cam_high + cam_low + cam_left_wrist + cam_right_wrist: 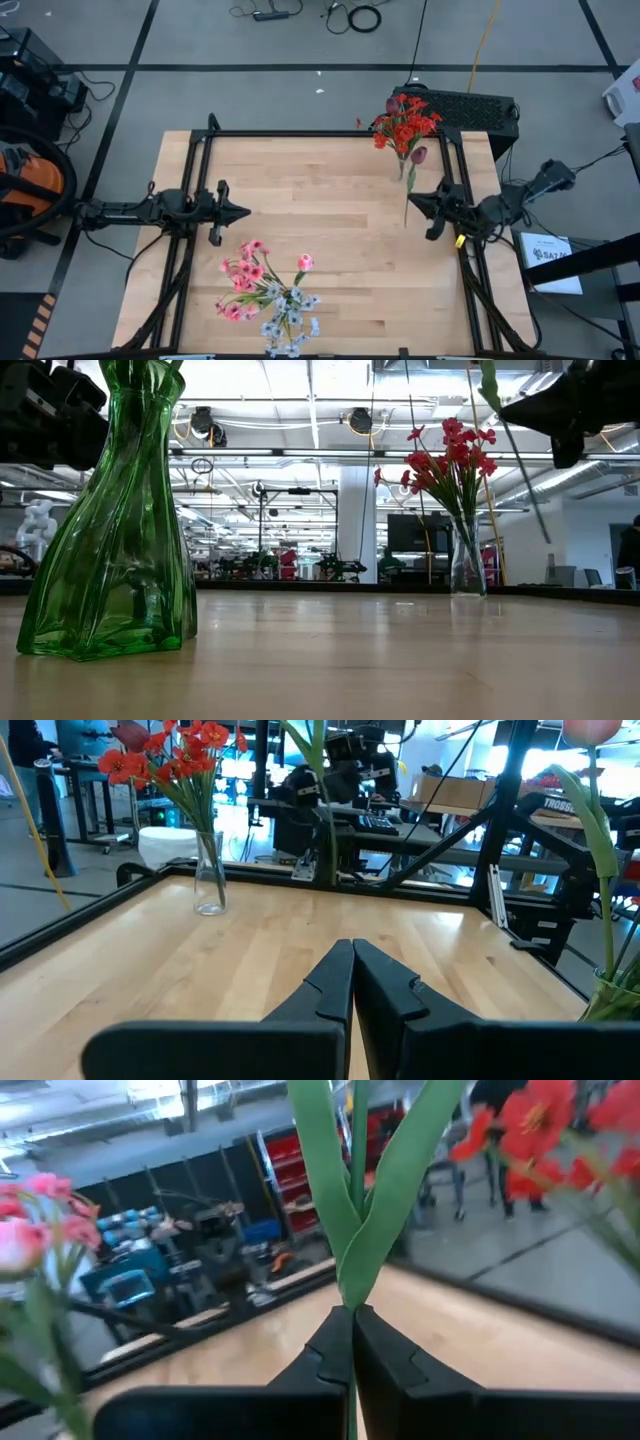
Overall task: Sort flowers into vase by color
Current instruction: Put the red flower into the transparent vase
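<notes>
Right gripper [412,204] pinched shut on a maroon tulip [418,155], held near the red bunch [404,125]. Left gripper [243,212] closed, empty, above the pink flowers [243,275].

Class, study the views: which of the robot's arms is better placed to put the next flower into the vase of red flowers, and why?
The right. Its gripper is shut on a maroon tulip's stem, right beside the clear vase of red flowers. The left gripper is shut, empty, and far across the table.
</notes>
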`<action>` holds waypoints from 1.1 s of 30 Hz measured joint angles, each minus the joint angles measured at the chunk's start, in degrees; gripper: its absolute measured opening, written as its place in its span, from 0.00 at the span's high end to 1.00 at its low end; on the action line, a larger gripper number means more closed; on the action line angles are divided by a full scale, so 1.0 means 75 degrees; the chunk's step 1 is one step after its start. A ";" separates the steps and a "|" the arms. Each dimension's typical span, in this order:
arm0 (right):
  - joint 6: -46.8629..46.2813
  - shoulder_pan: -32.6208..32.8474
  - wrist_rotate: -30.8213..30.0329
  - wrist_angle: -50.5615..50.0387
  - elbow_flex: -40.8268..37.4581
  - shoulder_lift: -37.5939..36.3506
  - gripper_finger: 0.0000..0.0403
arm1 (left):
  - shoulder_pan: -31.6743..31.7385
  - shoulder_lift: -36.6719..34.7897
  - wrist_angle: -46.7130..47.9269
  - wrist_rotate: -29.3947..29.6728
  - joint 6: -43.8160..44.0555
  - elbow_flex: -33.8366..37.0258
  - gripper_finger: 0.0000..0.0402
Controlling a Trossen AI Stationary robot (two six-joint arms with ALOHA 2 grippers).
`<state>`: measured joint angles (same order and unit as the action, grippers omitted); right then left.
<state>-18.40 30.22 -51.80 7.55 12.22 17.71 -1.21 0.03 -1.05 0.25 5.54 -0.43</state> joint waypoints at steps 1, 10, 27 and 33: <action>0.0308 -0.0212 0.0142 0.0295 -0.0113 -0.0073 1.00 | 0.0000 0.0000 -0.0001 0.0000 0.0000 0.0000 0.96; 0.1521 -0.2461 0.1829 0.0393 -0.0252 -0.0720 1.00 | 0.0000 0.0000 -0.0001 0.0000 0.0000 0.0000 0.96; 0.1750 -0.7617 0.6572 0.0930 -0.0254 -0.0893 1.00 | -0.0001 0.0000 -0.0001 -0.0001 0.0000 0.0000 0.96; 0.1748 -0.8994 0.7964 0.2674 -0.0449 -0.0042 1.00 | 0.0000 0.0000 0.0001 0.0000 0.0000 0.0000 0.96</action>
<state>-5.29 -37.24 7.93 27.60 8.85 17.39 -1.21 0.03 -1.04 0.25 5.54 -0.43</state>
